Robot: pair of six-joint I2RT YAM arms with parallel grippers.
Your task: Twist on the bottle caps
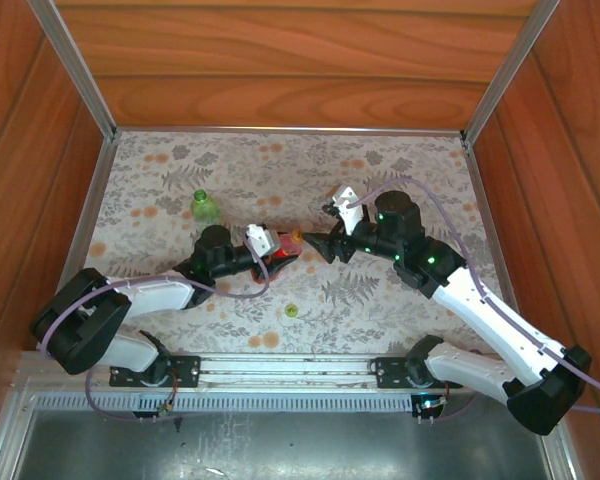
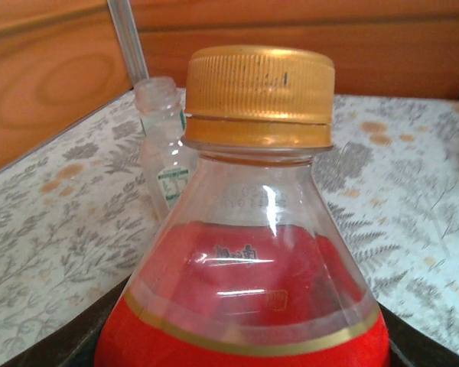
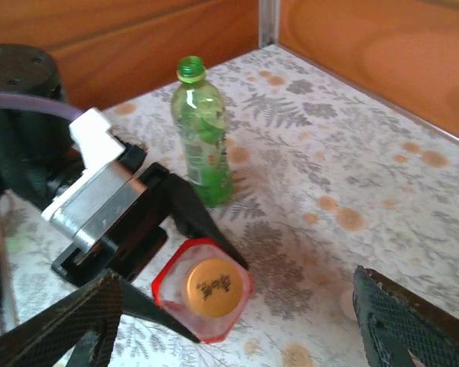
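Orange cap (image 2: 260, 95) sits on the neck of the red bottle (image 2: 245, 290), just ahead of the two fingertips of the right gripper (image 1: 313, 246). Those fingers stand wide apart, both short of the cap, with nothing held. The left gripper (image 1: 276, 257) is clamped on the red bottle's body, and the capped neck points out past its fingertips toward the right gripper.

Ahead of the left gripper, just left of the red bottle's neck in its wrist view, stands the clear bottle (image 2: 164, 145), upright and uncapped. The green bottle (image 3: 203, 138) stands upright on the flowered tablecloth (image 1: 400, 170) beyond the left gripper, its mouth open. The yellow-green cap (image 1: 291, 311) lies on the cloth, well apart from both grippers, on the side toward the arm bases.
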